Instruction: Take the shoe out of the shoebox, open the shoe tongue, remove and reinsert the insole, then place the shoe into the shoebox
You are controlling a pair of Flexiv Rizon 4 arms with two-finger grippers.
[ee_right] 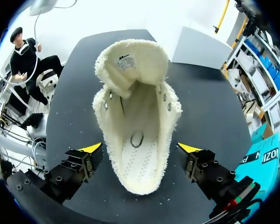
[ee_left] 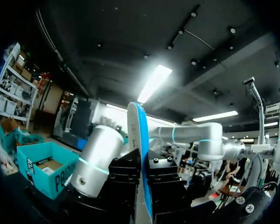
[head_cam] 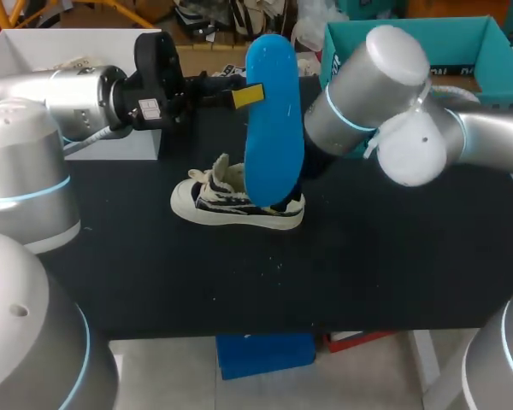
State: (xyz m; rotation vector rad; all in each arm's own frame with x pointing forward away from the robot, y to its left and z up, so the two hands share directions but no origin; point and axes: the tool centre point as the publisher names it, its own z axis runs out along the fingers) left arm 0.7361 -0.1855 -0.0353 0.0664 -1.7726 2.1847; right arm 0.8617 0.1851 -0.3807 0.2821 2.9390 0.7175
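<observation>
The shoe (head_cam: pixel 231 201) is out of the teal shoebox (head_cam: pixel 449 41), mid-desk (head_cam: pixel 368 273), tongue open. The insole (head_cam: pixel 272 120) is out too, pinched upright by the left gripper (head_cam: pixel 250 96). The right gripper (ee_right: pixel 140 149) straddles the heel, fingers spread. Still to do: reinsert the insole and rebox the shoe.

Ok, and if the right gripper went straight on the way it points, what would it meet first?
Likely the shoe: it sits straight ahead of the open right gripper, opening towards it. The fingers stand wider than the heel end, so they might straddle it and reach the table; depth is unclear.
</observation>
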